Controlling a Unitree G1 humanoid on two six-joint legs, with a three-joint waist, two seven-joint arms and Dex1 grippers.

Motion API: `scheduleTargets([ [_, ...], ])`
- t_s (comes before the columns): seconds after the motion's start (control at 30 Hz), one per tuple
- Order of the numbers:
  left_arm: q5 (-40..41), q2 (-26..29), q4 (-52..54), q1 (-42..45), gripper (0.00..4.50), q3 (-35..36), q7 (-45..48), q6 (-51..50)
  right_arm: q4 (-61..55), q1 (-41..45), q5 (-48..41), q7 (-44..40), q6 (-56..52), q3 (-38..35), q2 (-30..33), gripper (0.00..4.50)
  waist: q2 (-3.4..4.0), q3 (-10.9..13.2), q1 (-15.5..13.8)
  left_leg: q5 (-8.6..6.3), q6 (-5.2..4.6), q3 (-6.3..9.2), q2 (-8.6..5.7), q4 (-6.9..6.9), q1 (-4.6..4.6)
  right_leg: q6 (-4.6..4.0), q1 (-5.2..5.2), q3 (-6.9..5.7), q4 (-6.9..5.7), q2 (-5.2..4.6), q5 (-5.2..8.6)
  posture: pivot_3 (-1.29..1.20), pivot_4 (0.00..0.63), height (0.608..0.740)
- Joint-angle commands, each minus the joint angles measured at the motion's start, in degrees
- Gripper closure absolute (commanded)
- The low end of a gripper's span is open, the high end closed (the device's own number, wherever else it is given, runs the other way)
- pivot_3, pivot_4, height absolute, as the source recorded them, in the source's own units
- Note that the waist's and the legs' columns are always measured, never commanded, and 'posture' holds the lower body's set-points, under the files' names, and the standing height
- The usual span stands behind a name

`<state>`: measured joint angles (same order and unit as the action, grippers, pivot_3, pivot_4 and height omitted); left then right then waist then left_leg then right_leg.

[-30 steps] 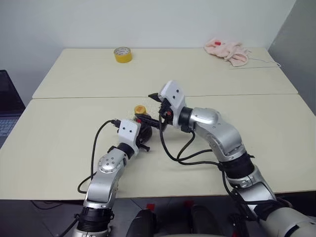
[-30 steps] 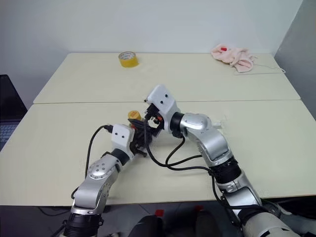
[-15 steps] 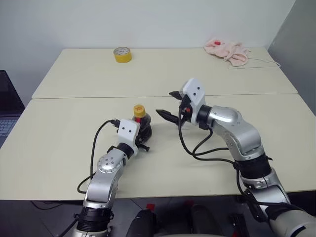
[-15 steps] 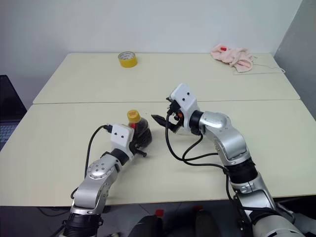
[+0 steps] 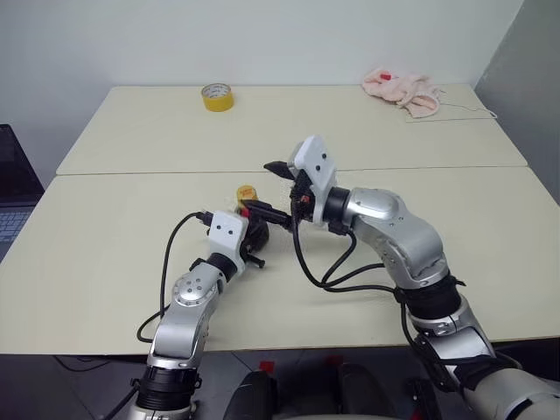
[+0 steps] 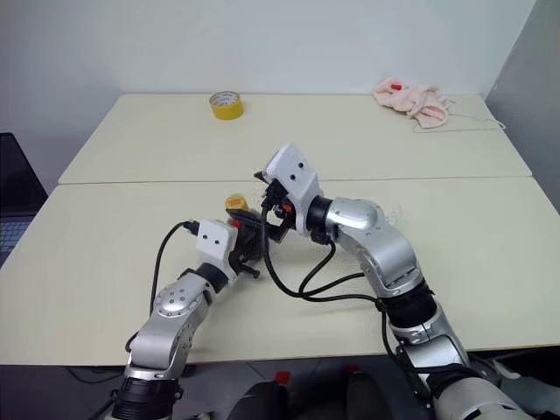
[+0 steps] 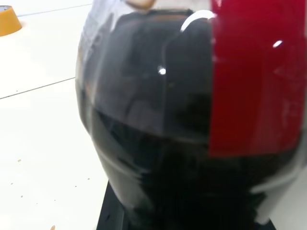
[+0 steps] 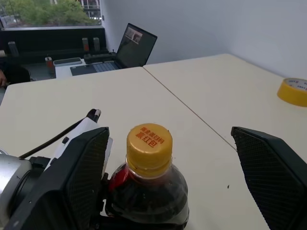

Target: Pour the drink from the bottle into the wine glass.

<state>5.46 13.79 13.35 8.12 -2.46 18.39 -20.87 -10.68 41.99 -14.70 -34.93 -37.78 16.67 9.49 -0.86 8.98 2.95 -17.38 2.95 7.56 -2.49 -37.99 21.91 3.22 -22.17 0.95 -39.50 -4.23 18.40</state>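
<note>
Left pincer (image 5: 255, 238) clamping capped bottle (image 8: 146, 187) upright on counter (image 5: 105, 254); right pincer (image 8: 177, 167) gaping wide, straddling yellow cap (image 8: 149, 142), gripping nothing.

Bottle (image 8: 146, 184) standing upright on the near table, yellow cap (image 8: 149, 148) still screwed on, red label on the neck. Dark, near-black drink (image 7: 182, 143) filling it up toward the neck.
</note>
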Motion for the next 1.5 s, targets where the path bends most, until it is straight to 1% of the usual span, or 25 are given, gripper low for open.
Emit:
scheduleTargets([
  [0.03,0.1,0.2,0.5,0.8,3.81,0.2,0.2,0.7,-0.7,1.4,0.5,-0.1,2.1,0.4,-0.6,0.14,0.0,0.0,0.0,0.0,0.0,0.0,0.0,0.0,0.0,0.0,0.0,0.0,0.0,0.0,0.0,0.0,0.15,0.74],
  [0.43,0.1,0.3,0.4,1.0,3.81,0.1,0.3,0.7,1.8,1.8,2.9,0.7,4.1,0.8,-1.5,0.14,0.0,0.0,0.0,0.0,0.0,0.0,0.0,0.0,0.0,0.0,0.0,0.0,0.0,0.0,0.0,0.0,0.15,0.74],
  [0.87,0.1,0.3,0.5,0.9,3.81,0.1,0.2,0.7,3.9,1.9,3.1,3.0,4.2,-2.0,-1.4,0.14,0.0,0.0,0.0,0.0,0.0,-0.01,0.0,0.0,0.0,0.0,-0.01,0.01,0.0,0.0,0.0,0.0,0.15,0.74],
  [1.2,0.1,0.2,0.2,1.0,3.81,0.0,0.1,0.8,1.0,-0.1,0.9,2.0,1.9,-4.2,2.3,0.14,0.0,0.0,0.0,0.0,0.0,-0.01,-0.01,0.0,0.0,0.0,0.0,0.01,0.0,0.0,0.0,0.0,0.15,0.74],
  [1.5,0.2,0.2,0.1,1.1,3.81,0.0,0.1,0.9,-1.8,-1.7,-0.2,0.0,-0.3,-4.6,6.8,0.14,0.0,0.0,-0.1,0.0,0.0,-0.02,0.0,0.01,0.01,0.0,0.0,0.01,0.0,0.0,0.0,0.0,0.15,0.74],
])
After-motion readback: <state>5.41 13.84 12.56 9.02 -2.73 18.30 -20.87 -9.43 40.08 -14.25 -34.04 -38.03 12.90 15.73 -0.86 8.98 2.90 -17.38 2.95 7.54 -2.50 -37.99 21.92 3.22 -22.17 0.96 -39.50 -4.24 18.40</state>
